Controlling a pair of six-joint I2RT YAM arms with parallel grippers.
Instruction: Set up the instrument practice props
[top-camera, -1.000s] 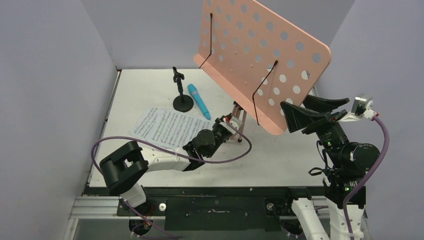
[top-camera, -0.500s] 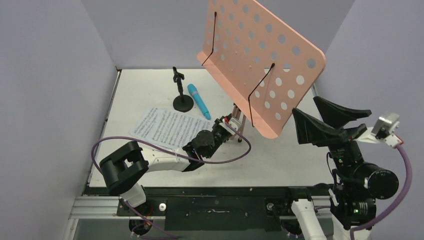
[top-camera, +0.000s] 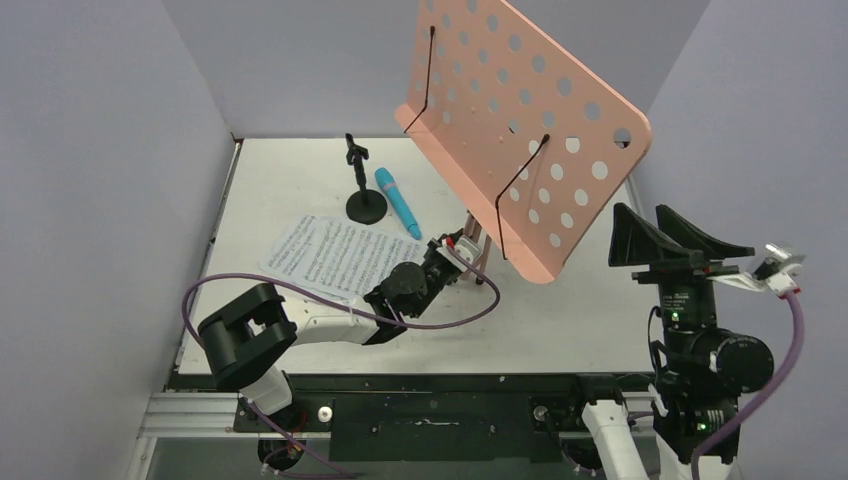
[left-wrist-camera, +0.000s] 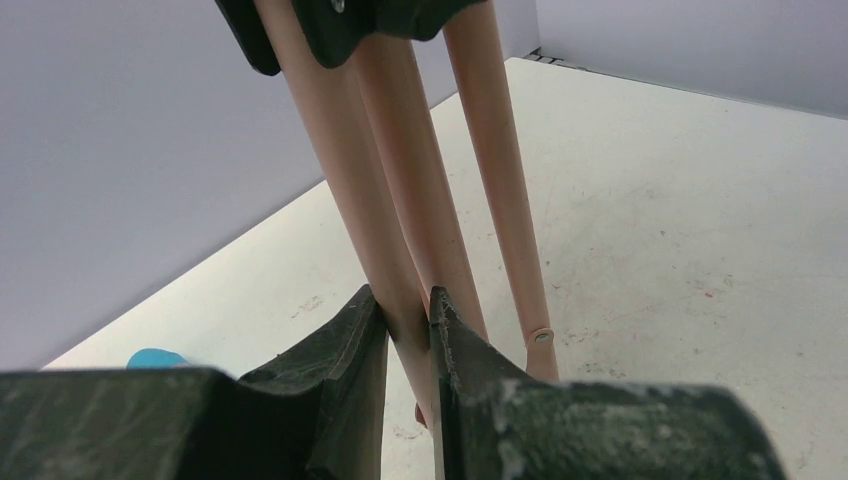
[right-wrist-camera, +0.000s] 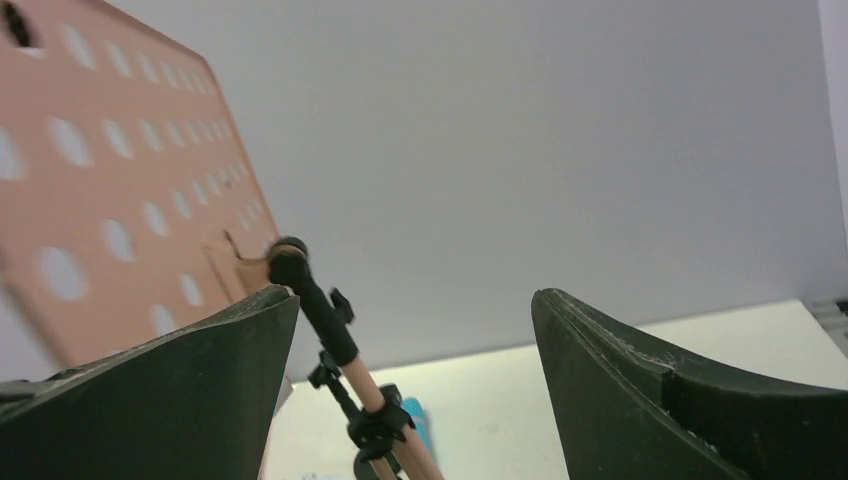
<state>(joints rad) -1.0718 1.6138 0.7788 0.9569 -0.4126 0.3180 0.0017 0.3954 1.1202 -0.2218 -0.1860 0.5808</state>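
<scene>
Left of the pink music stand, the sheet music lies flat on the table. Beyond it the black mic stand is upright, and the blue microphone lies just beside its base, long axis running far-left to near-right. At the music stand's foot, my left gripper is clamped on one tripod leg, which I think is the nearest leg, though the wrist view is tight. The music stand is upright at mid-table. The lipped lower edge of its perforated desk runs far-left to near-right, and the face is tipped toward the sheet music. To its right, my right gripper is spread wide and holding nothing. A second ago it sat against the desk's near-right edge, and now it has drawn back clear. The desk has swung slightly.
</scene>
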